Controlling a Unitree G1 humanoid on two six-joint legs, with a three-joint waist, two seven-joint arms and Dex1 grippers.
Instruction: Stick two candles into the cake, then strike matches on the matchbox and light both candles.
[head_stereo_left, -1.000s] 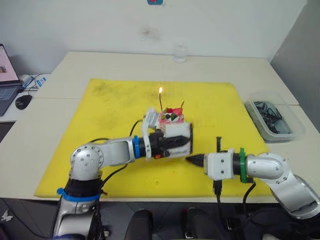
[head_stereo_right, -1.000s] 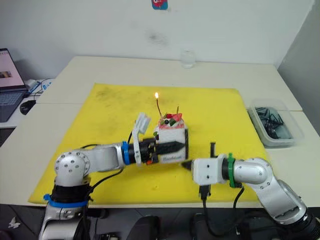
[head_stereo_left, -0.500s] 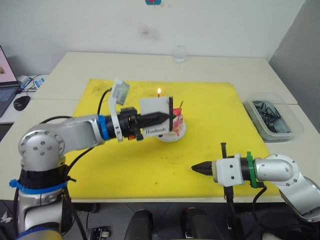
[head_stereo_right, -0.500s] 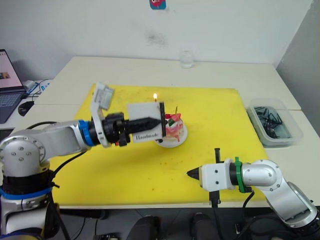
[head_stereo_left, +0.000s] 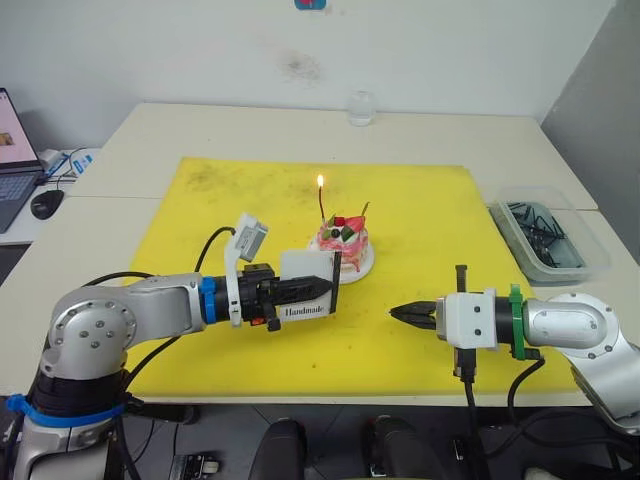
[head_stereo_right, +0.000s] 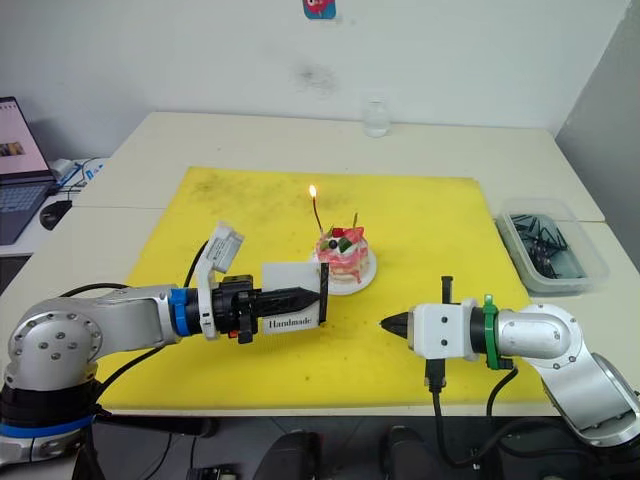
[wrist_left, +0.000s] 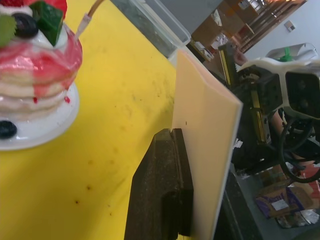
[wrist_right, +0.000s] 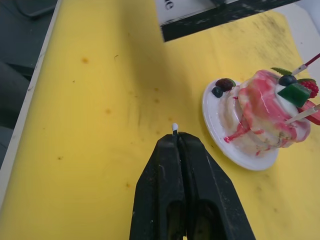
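From the left eye view, both candles stand in the cake (head_stereo_left: 343, 240): the darker candle (head_stereo_left: 322, 204) already burns with a small flame, while the reddish candle (head_stereo_left: 361, 212) leans unlit, so one lighting seems left. The cake, pink-and-white with berries, sits on a small glossy plate (head_stereo_left: 362, 266) on the yellow mat (head_stereo_left: 420, 210) covering the pale desk (head_stereo_left: 200, 125). The left hand (head_stereo_left: 325, 289) is clamped on the matchbox (head_stereo_left: 305, 288), a flat white card box held just in front of the cake, its black striking strip facing the right hand (head_stereo_left: 397, 313), which hovers apart from it, low over the mat. A clear bin (head_stereo_left: 548, 240) of dark bits sits off to the right. In the left wrist view, the black finger presses flat against the matchbox's smooth pale face, cake close beside. In the right wrist view, the matte black fingers are pinched together on a match (wrist_right: 174, 128), only its small white tip poking out, unlit, pointing toward the strip.
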